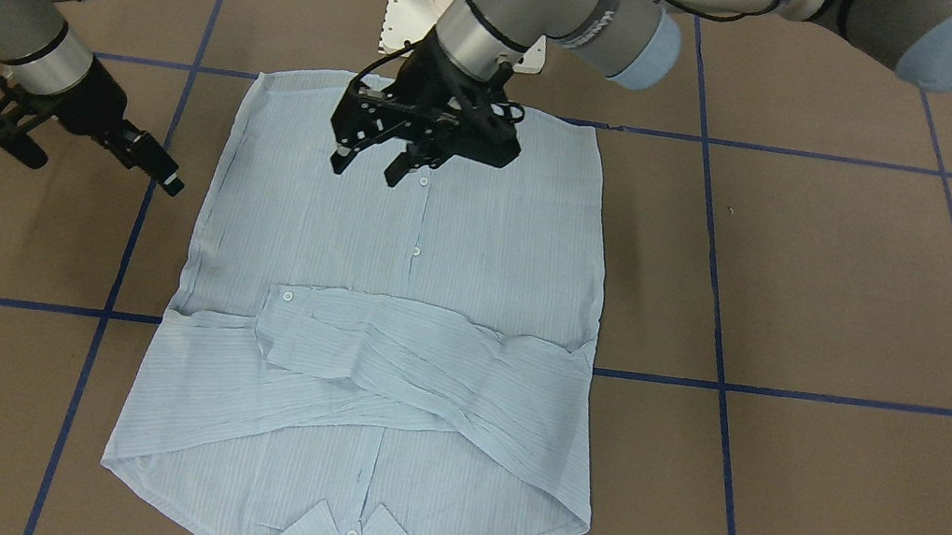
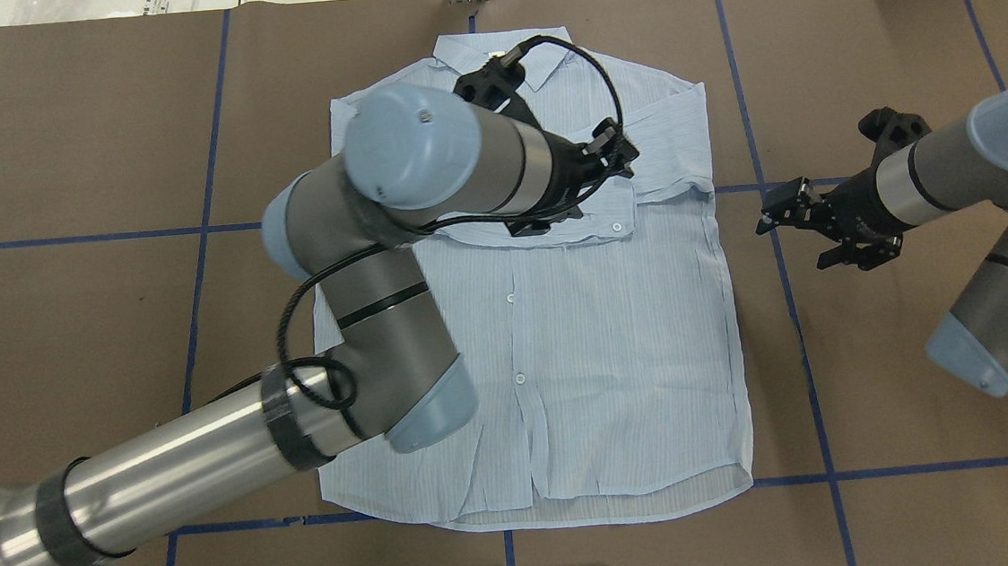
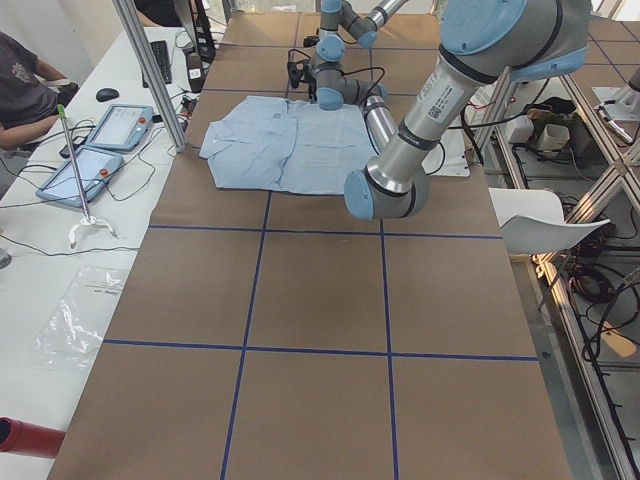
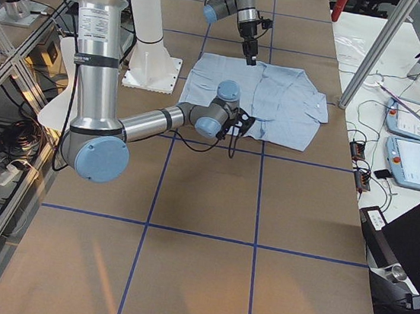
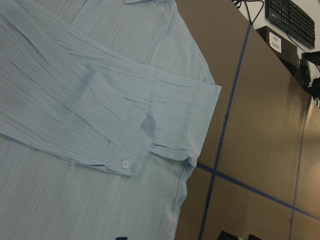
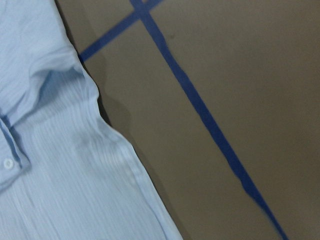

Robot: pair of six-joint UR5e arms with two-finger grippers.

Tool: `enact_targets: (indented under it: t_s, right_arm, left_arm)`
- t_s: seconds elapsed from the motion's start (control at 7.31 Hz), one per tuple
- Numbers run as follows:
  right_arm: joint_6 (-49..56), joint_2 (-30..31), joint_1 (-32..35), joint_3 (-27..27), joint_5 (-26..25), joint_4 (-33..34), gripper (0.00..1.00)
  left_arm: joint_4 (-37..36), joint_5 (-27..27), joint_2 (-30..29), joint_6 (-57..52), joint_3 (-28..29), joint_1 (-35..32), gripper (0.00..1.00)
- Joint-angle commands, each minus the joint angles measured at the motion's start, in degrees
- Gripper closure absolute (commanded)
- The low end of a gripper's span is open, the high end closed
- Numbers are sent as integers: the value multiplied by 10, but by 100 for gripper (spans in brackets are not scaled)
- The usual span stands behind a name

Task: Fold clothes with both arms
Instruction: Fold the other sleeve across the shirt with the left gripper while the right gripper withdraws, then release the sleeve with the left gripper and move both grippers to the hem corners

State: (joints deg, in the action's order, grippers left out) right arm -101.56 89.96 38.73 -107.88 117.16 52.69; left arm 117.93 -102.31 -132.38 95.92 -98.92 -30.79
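From overhead, the left arm (image 2: 168, 476) is hiding part of the shirt (image 1: 489, 241), which is lying flat on the surface (image 1: 812, 290) with its sleeves folded across. The left gripper (image 1: 369, 167) is hovering over the buttons, jaws gaping and empty. The right gripper (image 2: 795, 237) is hanging beside the shirt, jaws parted, gripping nothing.

A robotics lab. Shown by the robot arms (image 2: 213, 468) over a table (image 3: 320, 290) covered in brown paper and marked into squares with blue tape (image 3: 247, 290), by aluminium frame posts (image 3: 150, 75) beside it, by two teach pendants (image 3: 122, 127), a keyboard (image 3: 160, 62) and a mouse (image 3: 107, 94) on a white side bench (image 3: 40, 260), and by cables (image 4: 9, 136) on the floor. Also a person (image 3: 22, 85) seated at that bench.
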Motion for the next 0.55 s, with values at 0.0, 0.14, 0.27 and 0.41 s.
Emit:
enact_targets:
  t_s: [0.0,0.14,0.27,0.41]
  right_arm:
    - [-126,57,-135,-81,-100,5,2]
    - [-150,54,-203,-97,-167,62,3]
    - [-152,31,-241,-134,-209,175,4]
    - [-169,-5,-280,-132,-240,255,6]
  left_arm:
    - [-38,1,81,-51,-88,-3,29]
    - [-38,2,90,-51,-88,-4,29]
    - [-38,3,91,-51,-88,-6,29]
    - [-38,4,92,-51,-87,-6,29]
